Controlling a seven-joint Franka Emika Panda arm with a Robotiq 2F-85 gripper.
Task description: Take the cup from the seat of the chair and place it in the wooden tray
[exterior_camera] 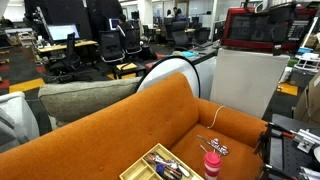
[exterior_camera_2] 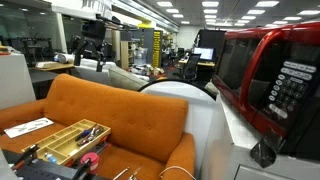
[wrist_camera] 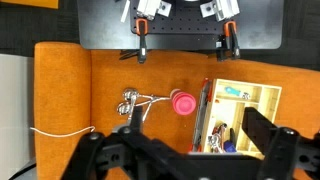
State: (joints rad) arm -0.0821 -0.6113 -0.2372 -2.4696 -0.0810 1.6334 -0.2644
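I get bright, even light from the rows of ceiling panels (exterior_camera_2: 215,10), which show in the second exterior view. Shadows on the orange chair (wrist_camera: 110,100) are soft and faint. The red microwave (exterior_camera_2: 265,75) carries a pale sheen on its glossy door. Every picture is coarse. In the wrist view the dark fingers (wrist_camera: 258,135) sit close and look soft.

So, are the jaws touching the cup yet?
Apart. The wrist view shows the cup on the chair seat, clear of the gripper, orange fabric between.

On the chair (wrist_camera: 110,70), cup (wrist_camera: 183,102) beside wooden tray (wrist_camera: 245,84).
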